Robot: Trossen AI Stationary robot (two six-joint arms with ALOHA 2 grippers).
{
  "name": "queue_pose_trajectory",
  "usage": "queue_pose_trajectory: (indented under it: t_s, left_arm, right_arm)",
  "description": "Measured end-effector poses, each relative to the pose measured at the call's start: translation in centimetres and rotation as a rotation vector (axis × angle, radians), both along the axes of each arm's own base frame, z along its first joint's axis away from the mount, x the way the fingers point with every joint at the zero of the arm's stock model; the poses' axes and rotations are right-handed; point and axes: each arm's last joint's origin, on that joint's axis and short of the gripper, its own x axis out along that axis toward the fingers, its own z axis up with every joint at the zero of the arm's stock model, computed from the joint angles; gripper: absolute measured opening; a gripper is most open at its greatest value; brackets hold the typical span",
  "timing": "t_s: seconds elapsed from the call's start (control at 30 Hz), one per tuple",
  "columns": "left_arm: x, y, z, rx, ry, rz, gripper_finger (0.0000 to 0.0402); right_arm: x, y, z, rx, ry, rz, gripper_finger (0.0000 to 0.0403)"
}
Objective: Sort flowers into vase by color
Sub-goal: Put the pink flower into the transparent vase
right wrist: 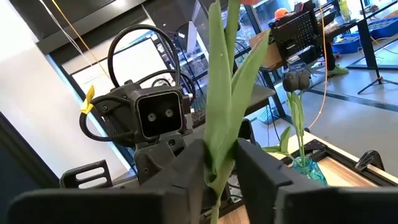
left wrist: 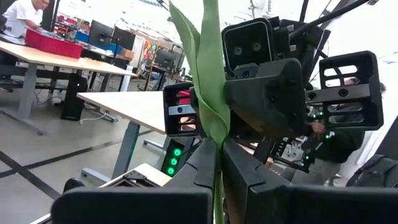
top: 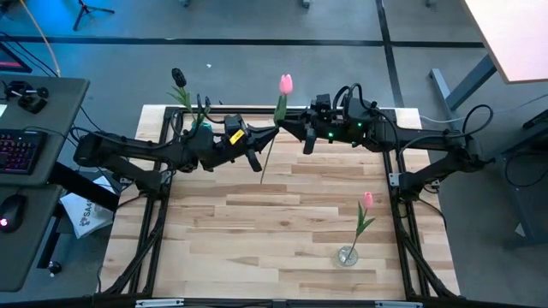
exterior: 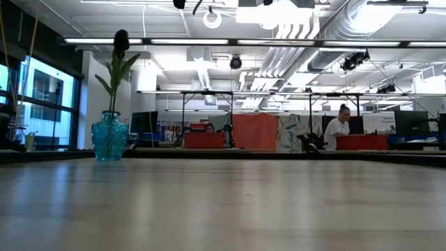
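Note:
A pink tulip [top: 285, 83] with a long green stem and leaves is held in the air over the table's far middle by my left gripper. My left gripper [top: 269, 133] comes from the left and is shut on its stem. My right gripper [top: 287, 127] comes from the right and is closing on it, facing the left one. A dark tulip [top: 178, 77] stands by its stem in a blue glass vase [exterior: 110, 136] at the far left. Another pink tulip [top: 367, 200] stands in a clear vase [top: 347, 255] at the near right. My left gripper pinches the tulip's stem [left wrist: 217, 177] between its two fingers [left wrist: 200, 163], just below where the leaves [left wrist: 208, 74] part from it. The fingers come level from the table's left and lie across the stem. The tulip is lifted clear of the table. My right gripper is closing around the stem at the base of the leaves [right wrist: 216, 167] between its two fingers [right wrist: 186, 168]. The fingers come level from the table's right, across the stem. The leaves [right wrist: 224, 81] rise beyond the fingers, and the lower stem end [top: 261, 178] hangs free.
The wooden table [top: 282, 222] has bare room in its middle and near left. A desk with a keyboard [top: 19, 150] stands off the table's left. In the low view a person [exterior: 339, 129] sits at a bench far behind the table.

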Motion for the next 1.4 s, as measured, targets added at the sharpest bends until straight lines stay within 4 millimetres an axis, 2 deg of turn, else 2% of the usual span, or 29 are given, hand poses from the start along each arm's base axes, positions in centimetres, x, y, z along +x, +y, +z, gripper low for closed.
queue_pose_trajectory:
  t_s: [0.23,0.37,0.47,0.6,0.8,0.93,1.1,1.17,1.27,1.4]
  left_arm:
    - [0.0,0.0,-0.1,0.018,0.024,0.004,0.0013]
    - [-0.4,0.2,-0.2,0.057,0.100,0.034,0.0036]
    - [-1.5,0.6,0.1,0.071,0.159,0.050,0.0061]
    - [-3.4,1.1,0.6,0.070,0.237,0.074,0.0096]
    - [-6.2,1.0,1.1,0.053,0.322,0.065,0.0130]
    - [-6.7,0.8,0.5,0.055,0.346,0.054,0.0135]
    - [-6.6,0.9,-1.0,0.054,0.356,0.055,0.0136]
    - [-6.5,1.1,-1.5,0.051,0.340,0.060,0.0136]
    - [-6.5,1.4,-2.1,0.048,0.334,0.072,0.0136]
    - [-6.5,1.9,-2.2,0.032,0.327,0.093,0.0136]
  right_arm:
    - [0.0,0.0,0.0,-0.019,0.005,0.001,0.0011]
    - [-0.1,0.0,0.0,-0.021,0.011,0.012,0.0009]
    - [-0.9,0.1,0.4,-0.052,0.022,0.011,0.0008]
    - [-3.0,0.2,1.3,-0.074,0.064,0.007,0.0004]
    - [-7.9,0.9,1.6,-0.102,0.259,-0.020,0.0002]
    - [-11.1,1.7,1.3,-0.070,0.387,-0.051,0.0002]
    - [-14.4,3.2,2.4,-0.032,0.337,0.024,0.0001]
    - [-15.0,4.0,2.4,-0.013,0.342,0.088,0.0001]
    - [-14.9,5.4,1.8,0.009,0.354,0.175,0.0001]
    - [-13.7,7.8,-1.0,0.090,0.382,0.306,0.0001]
